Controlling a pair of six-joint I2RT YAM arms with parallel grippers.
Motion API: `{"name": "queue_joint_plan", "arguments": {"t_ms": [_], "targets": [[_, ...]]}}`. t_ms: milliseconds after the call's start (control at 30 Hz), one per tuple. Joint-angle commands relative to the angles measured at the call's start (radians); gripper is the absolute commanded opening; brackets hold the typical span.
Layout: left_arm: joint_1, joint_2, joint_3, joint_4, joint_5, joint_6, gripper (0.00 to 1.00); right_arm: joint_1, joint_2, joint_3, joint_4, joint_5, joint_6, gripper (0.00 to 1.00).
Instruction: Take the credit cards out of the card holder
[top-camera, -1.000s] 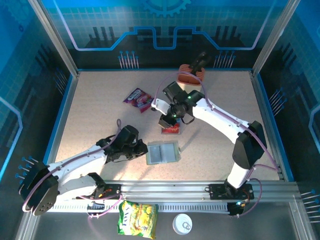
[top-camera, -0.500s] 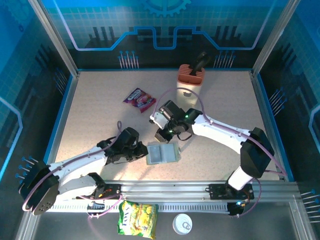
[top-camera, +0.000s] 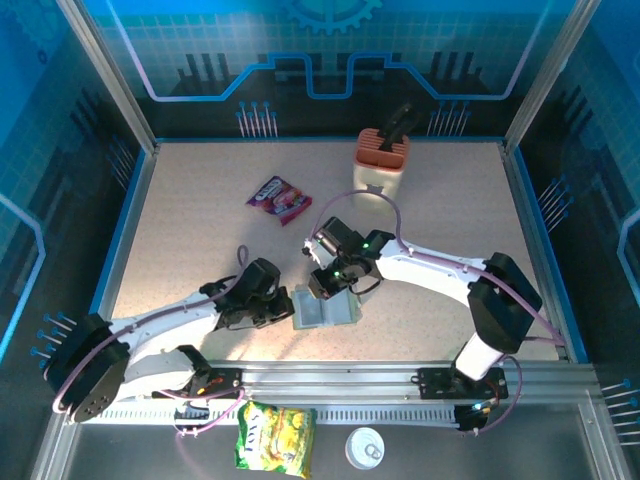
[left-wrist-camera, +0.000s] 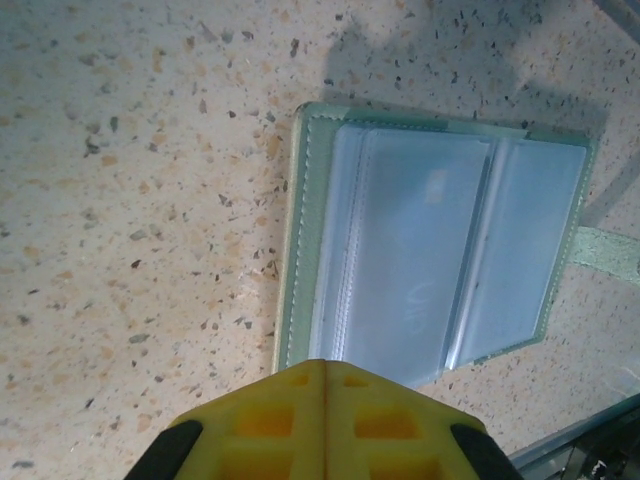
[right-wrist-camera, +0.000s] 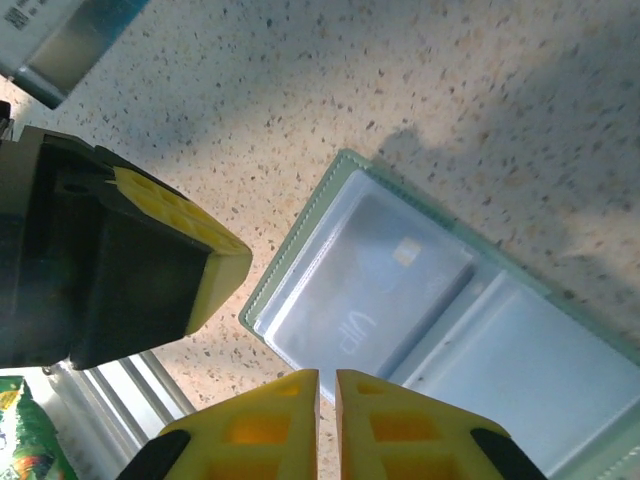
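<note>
A robot lab cell: a speckled worktop (top-camera: 200, 230) fenced by aluminium posts (top-camera: 105, 75) and blue circuit-print panels (top-camera: 330, 50), with arms (top-camera: 440, 270) bolted to a rail (top-camera: 400, 375).

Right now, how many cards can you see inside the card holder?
1. A pale card marked VIP is tucked in the half of the card holder nearest the left gripper. Others may be hidden behind it.

The letters "VIP" showed faintly on a credit card (left-wrist-camera: 412, 262) behind the clear pocket of the open card holder (left-wrist-camera: 300, 250). They could be read in both wrist views. The logo on the yellow-green snack bag (top-camera: 275, 437) was too blurred to read. The print on a white label (right-wrist-camera: 40, 20) was too small.
</note>
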Motion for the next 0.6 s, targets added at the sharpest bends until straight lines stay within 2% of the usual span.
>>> {"name": "queue_joint_plan", "arguments": {"t_ms": [0, 200, 567], "targets": [[-0.008, 0.032, -0.021, 0.076, 0.037, -0.026, 0.03, 0.005, 0.033, -0.050, 0.054, -0.087, 0.118, 0.13], [-0.011, 0.100, 0.004, 0.090, 0.035, -0.010, 0.00, 0.001, 0.054, -0.109, 0.143, -0.146, 0.188, 0.15], [-0.011, 0.163, 0.003, 0.082, 0.007, 0.009, 0.00, -0.006, 0.105, -0.112, 0.150, -0.163, 0.242, 0.20]]}}
